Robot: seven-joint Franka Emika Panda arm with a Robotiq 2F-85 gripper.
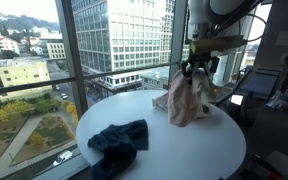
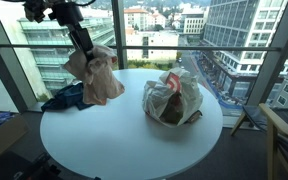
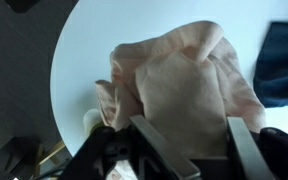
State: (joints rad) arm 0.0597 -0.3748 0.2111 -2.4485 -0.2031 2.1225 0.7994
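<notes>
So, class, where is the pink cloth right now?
In an exterior view the pink cloth hangs from the gripper over the table, near its window side, with the blue cloth beside it and the bag farther off.

This is an upper-floor office or meeting room in a city. Floor-to-ceiling windows wrap behind the round white bench from 9 to 3 o'clock. They look down on streets and across to an office tower at 12 o'clock. A wooden-armed chair stands at the bench's 3 o'clock.

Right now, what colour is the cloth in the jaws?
Pale peach-pink cloth, clearest in the wrist view.
</notes>
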